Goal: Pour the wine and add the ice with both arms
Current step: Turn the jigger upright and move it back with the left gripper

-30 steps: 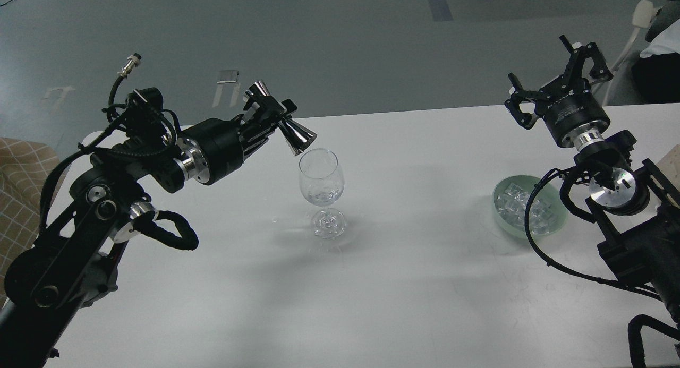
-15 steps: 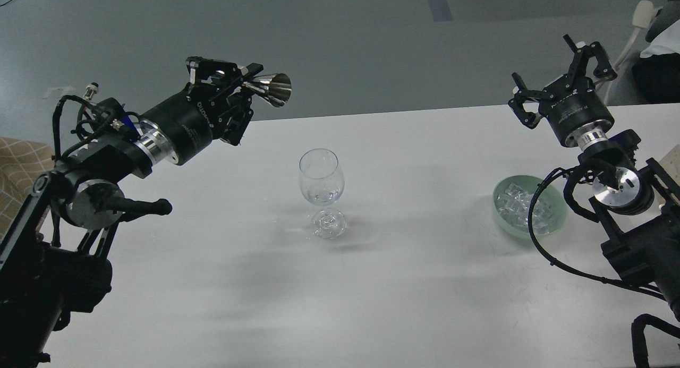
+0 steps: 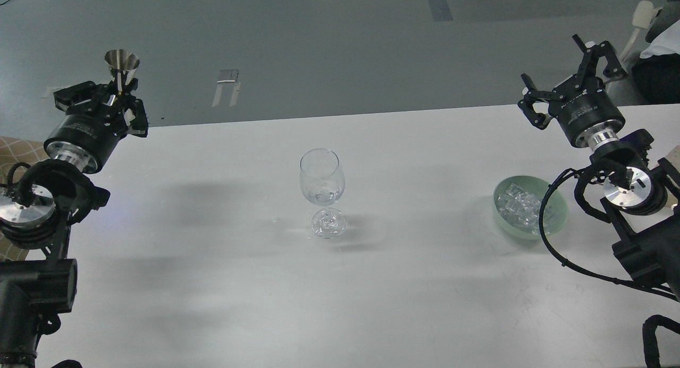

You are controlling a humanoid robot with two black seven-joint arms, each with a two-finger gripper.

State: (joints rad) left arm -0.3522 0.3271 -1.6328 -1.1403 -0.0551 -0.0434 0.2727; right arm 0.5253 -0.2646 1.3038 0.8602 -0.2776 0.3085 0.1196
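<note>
A clear wine glass [image 3: 321, 183] stands upright at the middle of the white table [image 3: 340, 283], with a little clear wine [image 3: 322, 196] low in its bowl. My left gripper [image 3: 118, 90] is at the far left edge of the table, shut on a silver metal jigger [image 3: 121, 64] held upright. A pale green bowl [image 3: 555, 211] at the right holds several clear ice cubes [image 3: 518, 204]. My right gripper [image 3: 566, 76] is open and empty, raised beyond the bowl near the far right table edge.
A black cable [image 3: 552, 240] of the right arm loops over the bowl's right side. The table's far edge runs behind both grippers, with grey floor beyond. A patterned seat [image 3: 16, 150] shows at the left edge.
My left arm has swung back to the left, away from over the glass, and turned the jigger from tilted to upright. My right gripper has shifted slightly right.
</note>
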